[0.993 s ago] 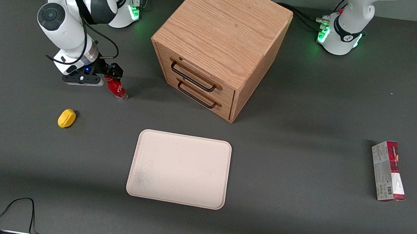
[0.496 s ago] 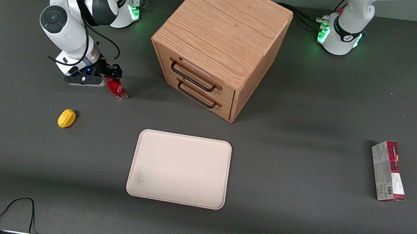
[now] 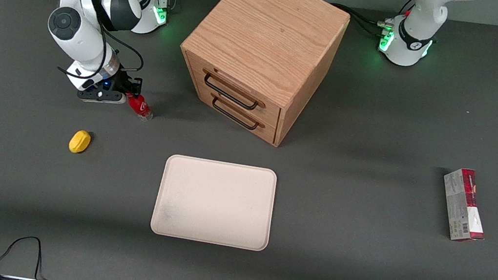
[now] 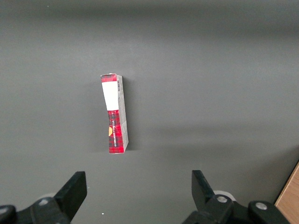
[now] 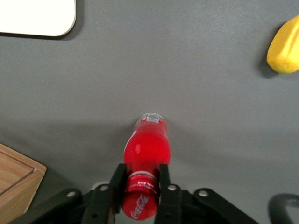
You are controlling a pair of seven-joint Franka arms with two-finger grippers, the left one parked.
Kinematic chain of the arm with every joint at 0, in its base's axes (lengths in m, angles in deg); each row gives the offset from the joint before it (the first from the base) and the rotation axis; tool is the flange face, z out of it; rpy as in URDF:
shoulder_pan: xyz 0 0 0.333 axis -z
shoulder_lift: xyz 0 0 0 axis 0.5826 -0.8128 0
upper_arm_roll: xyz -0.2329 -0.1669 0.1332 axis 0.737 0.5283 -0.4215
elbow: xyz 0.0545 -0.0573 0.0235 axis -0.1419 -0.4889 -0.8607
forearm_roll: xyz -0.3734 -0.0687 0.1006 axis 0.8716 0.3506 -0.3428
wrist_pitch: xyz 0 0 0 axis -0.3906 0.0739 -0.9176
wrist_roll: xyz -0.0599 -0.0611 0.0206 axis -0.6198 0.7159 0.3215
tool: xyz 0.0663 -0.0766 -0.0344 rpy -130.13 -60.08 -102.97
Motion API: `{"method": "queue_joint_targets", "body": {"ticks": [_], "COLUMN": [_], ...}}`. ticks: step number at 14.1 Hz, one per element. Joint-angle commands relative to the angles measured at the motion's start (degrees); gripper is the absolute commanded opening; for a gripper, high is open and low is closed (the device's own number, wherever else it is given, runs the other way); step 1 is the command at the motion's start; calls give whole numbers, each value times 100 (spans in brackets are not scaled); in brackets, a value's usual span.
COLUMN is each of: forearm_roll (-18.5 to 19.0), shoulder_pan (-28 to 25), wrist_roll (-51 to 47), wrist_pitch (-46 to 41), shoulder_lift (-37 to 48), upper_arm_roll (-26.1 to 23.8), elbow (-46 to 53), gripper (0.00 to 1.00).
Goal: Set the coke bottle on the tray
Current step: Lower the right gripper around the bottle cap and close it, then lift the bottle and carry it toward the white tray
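Note:
The coke bottle [image 3: 139, 107] is small and red with a red cap and a clear base, and it stands upright with its base at the table. My right gripper [image 3: 132, 91] is closing on its neck just under the cap. In the right wrist view the black fingers [image 5: 118, 176] close on the neck from both sides of the bottle [image 5: 146, 143], with the gripper [image 5: 140, 173] at the cap end. The cream tray [image 3: 214, 202] lies flat, nearer the front camera than the bottle and toward the table's middle. One corner of it shows in the wrist view [image 5: 42, 18].
A wooden drawer cabinet [image 3: 262, 53] stands beside the bottle, toward the parked arm; its corner shows in the wrist view [image 5: 14, 179]. A yellow object [image 3: 79, 141] lies nearer the front camera than the gripper. A red-and-grey carton [image 3: 464, 204] lies toward the parked arm's end.
The right arm's wrist has shifted slightly and the fingers are closing on the bottle's neck. The bottle stays in about the same place.

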Motion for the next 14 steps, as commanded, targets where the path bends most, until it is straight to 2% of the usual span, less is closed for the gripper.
{"method": "queue_joint_targets", "body": {"ticks": [1, 4, 6, 10, 14], "forearm_roll": [-7, 45, 45, 45, 28], "shoulder_pan": [-43, -34, -34, 27, 71], "wrist_roll": [128, 101, 84, 40, 14], "wrist_pitch": [84, -109, -739, -2320, -3780], "shoulder_lift": [33, 85, 95, -37, -721], "upper_arm_roll": [22, 22, 22, 40, 101], "elbow": [-58, 117, 634, 2179, 4156], "gripper": [0, 0, 0, 0, 0]}}
